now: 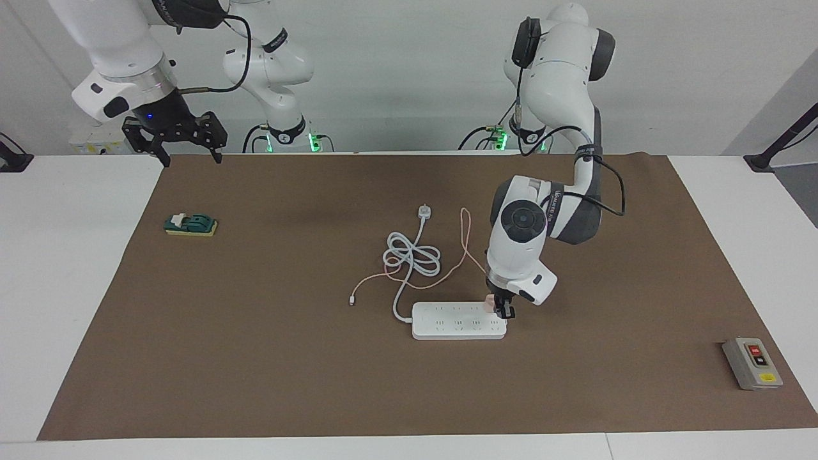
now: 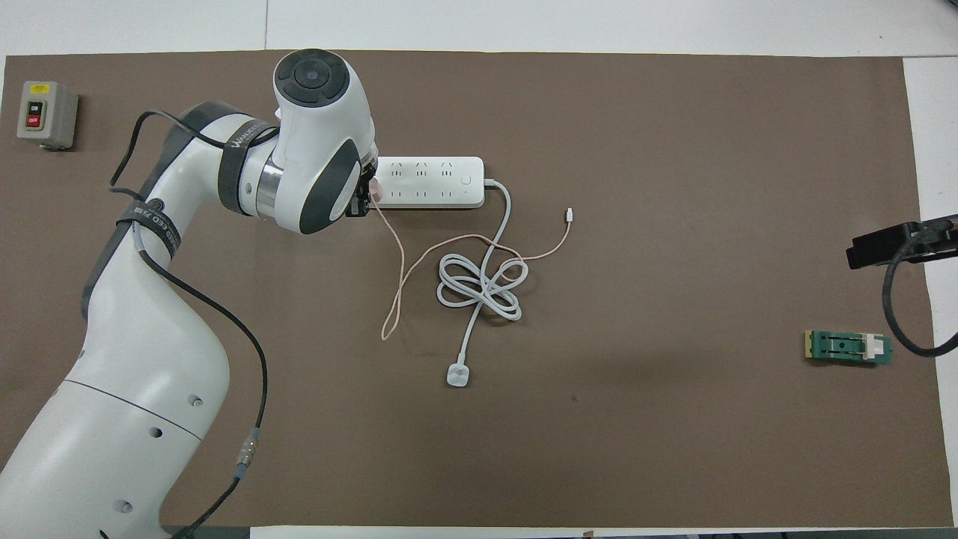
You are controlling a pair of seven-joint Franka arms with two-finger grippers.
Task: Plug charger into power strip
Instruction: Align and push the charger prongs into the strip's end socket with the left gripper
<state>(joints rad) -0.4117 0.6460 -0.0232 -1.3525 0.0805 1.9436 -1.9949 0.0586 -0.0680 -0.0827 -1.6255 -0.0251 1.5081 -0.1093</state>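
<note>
The white power strip (image 1: 457, 321) (image 2: 430, 182) lies flat in the middle of the brown mat. At its end toward the left arm's side sits the small pale-pink charger (image 1: 489, 301) (image 2: 374, 192), resting on the strip's top. My left gripper (image 1: 504, 309) (image 2: 364, 196) points straight down and is shut on the charger. The charger's thin pink cable (image 1: 466, 246) (image 2: 400, 277) trails back toward the robots over the mat. My right gripper (image 1: 185, 147) hangs open in the air above the mat's edge at the right arm's end; the right arm waits.
The strip's thick white cord (image 1: 411, 259) (image 2: 479, 288) lies coiled nearer to the robots, ending in a round plug (image 1: 424, 212) (image 2: 456, 374). A green block (image 1: 190, 224) (image 2: 848, 348) sits toward the right arm's end. A grey button box (image 1: 753, 363) (image 2: 45, 114) sits toward the left arm's end.
</note>
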